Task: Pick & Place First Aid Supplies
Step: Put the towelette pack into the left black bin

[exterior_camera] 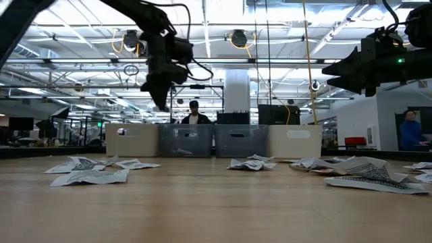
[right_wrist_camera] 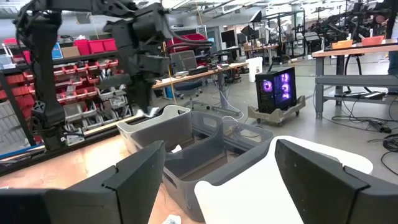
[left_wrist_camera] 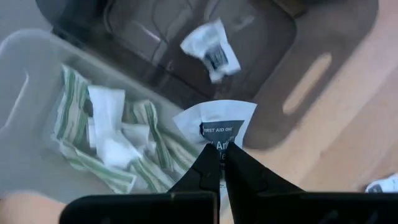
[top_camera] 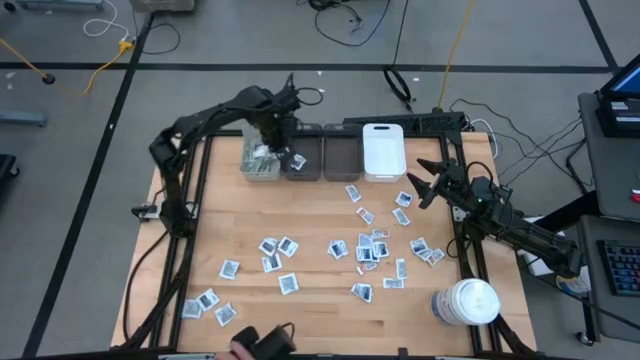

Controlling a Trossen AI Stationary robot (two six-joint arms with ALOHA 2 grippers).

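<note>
A flat white sachet [left_wrist_camera: 219, 122] with a dark label reading "FIRST AID ON…" is clamped between the left gripper's [left_wrist_camera: 220, 151] fingers, sticking out past their tips. It hangs above the clear bin [left_wrist_camera: 37, 87] of green-striped strips [left_wrist_camera: 78, 102] and the grey bin [left_wrist_camera: 261, 56] at its 3 o'clock. The right gripper [top_camera: 425, 180] hovers with fingers apart, over the bench's [top_camera: 310, 320] 3 o'clock edge.

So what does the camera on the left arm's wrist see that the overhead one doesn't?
Only the wrist camera shows the print on the sachet pinched in the shut left pincer, and the green-striped strips in the pale bin. Only the overhead view shows the right pincer open, the scattered sachets and the white jar. Both show the dark bin below the left pincer.
</note>
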